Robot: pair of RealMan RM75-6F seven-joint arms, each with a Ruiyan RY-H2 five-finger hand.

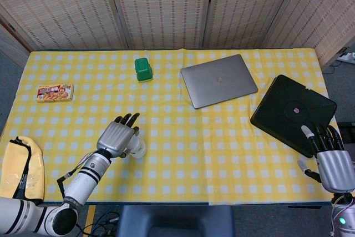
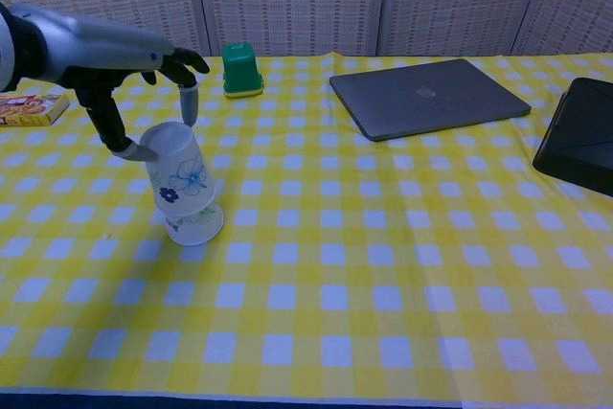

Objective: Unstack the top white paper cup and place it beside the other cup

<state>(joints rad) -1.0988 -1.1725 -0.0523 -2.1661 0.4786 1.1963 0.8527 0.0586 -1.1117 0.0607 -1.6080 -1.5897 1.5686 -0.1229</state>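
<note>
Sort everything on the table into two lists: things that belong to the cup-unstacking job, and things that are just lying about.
Belongs to the job:
- stacked white paper cups, upside down, top one tilted
- left hand, pinching the top cup

Just lying about:
- green container
- grey laptop, closed
- black pad
- snack box
- yellow bag
- right hand, idle at the table's edge

The upside-down white paper cup with a blue flower print (image 2: pixel 179 177) is lifted part way and tilted, its closed bottom leaning to the left. Under it, a second white paper cup (image 2: pixel 195 228) shows only its wide rim, which rests on the yellow checked surface (image 2: pixel 383 265).
</note>
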